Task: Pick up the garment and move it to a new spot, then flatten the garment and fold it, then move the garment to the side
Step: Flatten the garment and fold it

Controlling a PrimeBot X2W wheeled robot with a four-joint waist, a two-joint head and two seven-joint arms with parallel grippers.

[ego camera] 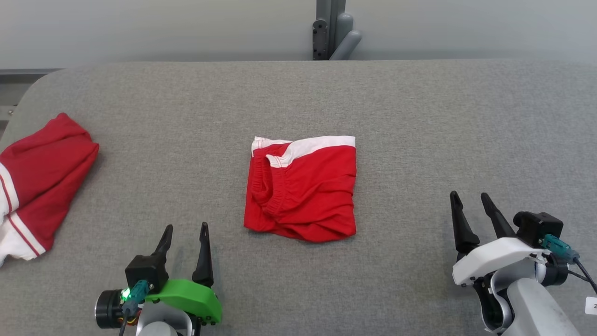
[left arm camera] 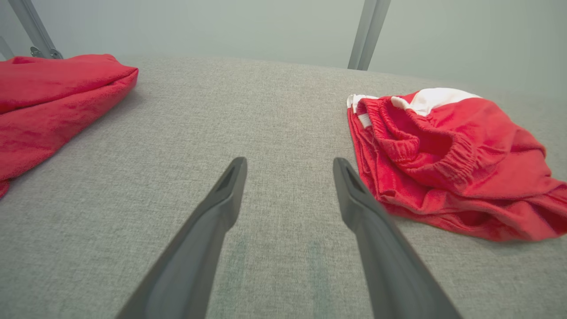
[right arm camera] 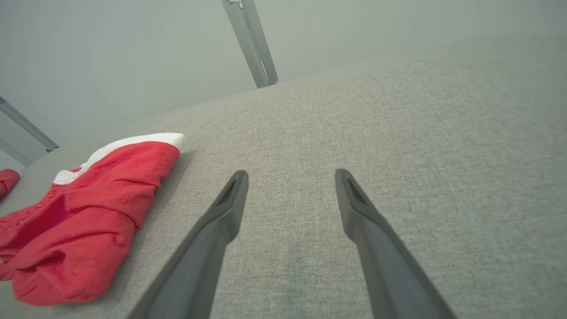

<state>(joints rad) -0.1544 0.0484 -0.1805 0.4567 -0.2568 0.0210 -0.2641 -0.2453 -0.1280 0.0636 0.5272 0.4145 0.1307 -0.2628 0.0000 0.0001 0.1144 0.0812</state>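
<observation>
My left gripper (ego camera: 186,225) and right gripper (ego camera: 468,193) hover over the near part of the grey bench (ego camera: 419,116), each with its two dark fingers spread wide and nothing between them. The red shorts (ego camera: 303,191) lie mid-bench between the two, folded into a nearly square packet with no clear long axis. The elastic waistband (ego camera: 268,186) runs near-to-far along the packet's left side, and a white band (ego camera: 317,143) caps its far edge. From my left gripper the packet sits just ahead and to the right, its near left corner close by the fingertips. From my right gripper it lies well off to the left. I judge the folding done and the shift to the side the step left, with my left arm the nearer. A second red garment (ego camera: 42,182) with white trim is heaped at the bench's left edge, well apart from the shorts.
</observation>
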